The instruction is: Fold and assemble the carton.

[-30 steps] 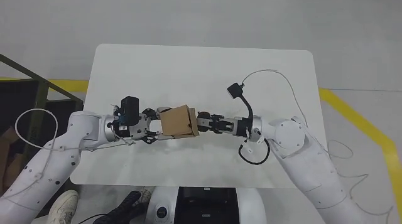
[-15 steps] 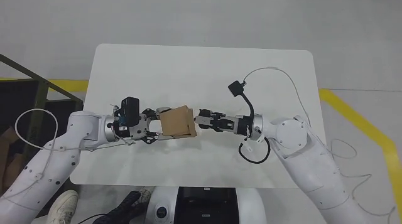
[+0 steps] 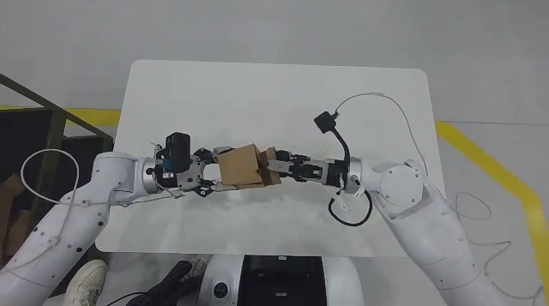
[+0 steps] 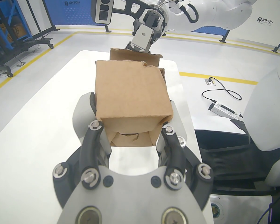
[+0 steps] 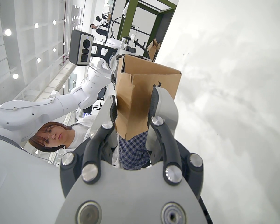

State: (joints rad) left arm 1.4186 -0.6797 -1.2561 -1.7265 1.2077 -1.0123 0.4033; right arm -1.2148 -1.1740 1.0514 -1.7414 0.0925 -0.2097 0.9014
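Note:
A small brown carton (image 3: 240, 165) is held well above the white table (image 3: 257, 100) near its front middle. My left gripper (image 3: 214, 173) is shut on the carton's body, one finger on each side wall (image 4: 130, 92). The end facing that wrist camera is partly folded in, with a gap left. My right gripper (image 3: 273, 166) meets the carton from the opposite side and is part open around its far flap (image 4: 135, 57). In the right wrist view that flap (image 5: 133, 99) runs between the two fingers.
A thin grey cable (image 3: 386, 105) from the right arm loops over the table's right half. A dark green rack (image 3: 34, 109) stands off the left edge. The table's back half is bare.
My right gripper has shifted a little away from the carton, and the flap between its fingers now sticks out at the carton's right end. The left arm has stayed still.

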